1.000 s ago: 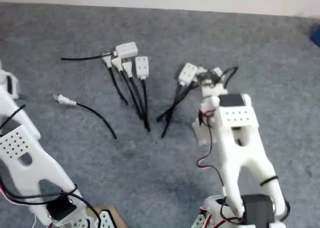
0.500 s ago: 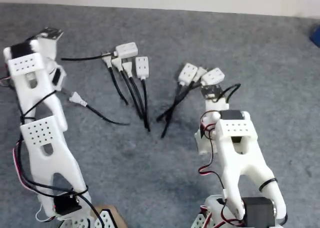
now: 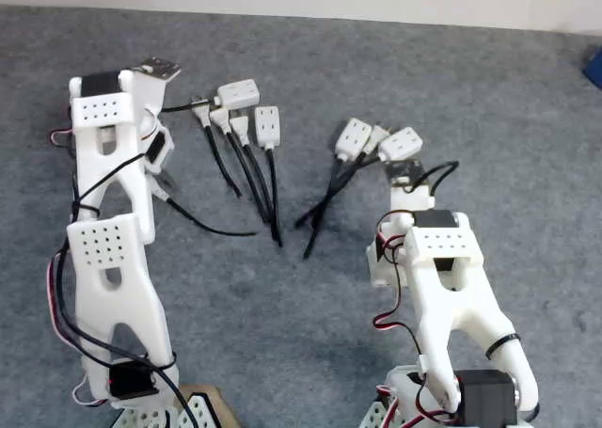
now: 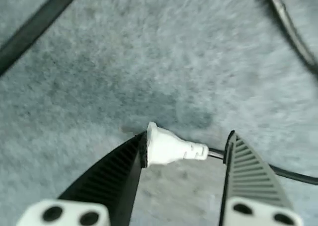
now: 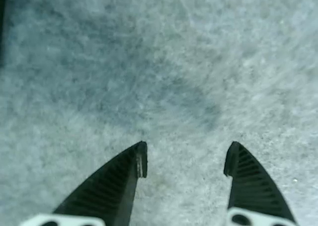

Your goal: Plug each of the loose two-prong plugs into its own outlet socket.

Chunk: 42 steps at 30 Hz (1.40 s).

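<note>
plug: the white two-prong plug is lying flat on the grey carpet out on the left side, well apart from any socket. Its black cord trails off toward the middle.
left gripper: the left gripper is down over the plug with its jaws spread either side. One finger touches the plug's end and the other stands off, so nothing's clamped yet.
sockets: the left bunch of sockets and the right bunch of sockets sit further back with their cords fanned out. Can't tell from here whether any are already filled.
right gripper: the right gripper has its jaws wide apart with nothing in them, over bare carpet just beside the right bunch.
progress: early days, I'd say. This plug isn't even picked up, so the grab, carry and push-in are all left.
</note>
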Tool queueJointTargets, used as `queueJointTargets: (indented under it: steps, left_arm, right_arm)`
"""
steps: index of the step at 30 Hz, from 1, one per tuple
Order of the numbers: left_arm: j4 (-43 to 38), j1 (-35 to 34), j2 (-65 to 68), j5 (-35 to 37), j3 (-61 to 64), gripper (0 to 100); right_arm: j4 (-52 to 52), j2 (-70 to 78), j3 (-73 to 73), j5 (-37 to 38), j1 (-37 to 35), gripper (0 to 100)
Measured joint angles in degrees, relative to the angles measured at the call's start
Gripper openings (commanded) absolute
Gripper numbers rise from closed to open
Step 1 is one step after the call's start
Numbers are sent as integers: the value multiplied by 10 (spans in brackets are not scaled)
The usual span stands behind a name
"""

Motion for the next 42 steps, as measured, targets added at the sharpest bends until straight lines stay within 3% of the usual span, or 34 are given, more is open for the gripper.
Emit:
queueJointTargets:
  steps: [4,9,13,19,25,32,42]
  left_arm:
    - [0,31,-87,77,94,263]
    - [-32,130,-224,116,268,263]
    - [-113,178,-316,157,396,263]
    - [-258,157,-424,198,602,263]
    - [-443,173,-443,220,783,263]
    - [-502,229,-455,222,840,263]
    - [-504,232,-455,222,843,263]
  right_arm:
    - [-6,-6,17,-26,2,256]
    - [-45,-8,37,-58,44,256]
    - [-69,-8,40,-67,77,256]
    - [-74,-8,40,-68,82,256]
    - [-74,-8,40,-68,49,256]
    - [-104,-8,80,-68,4,256]
    - [-120,-8,90,-69,-17,256]
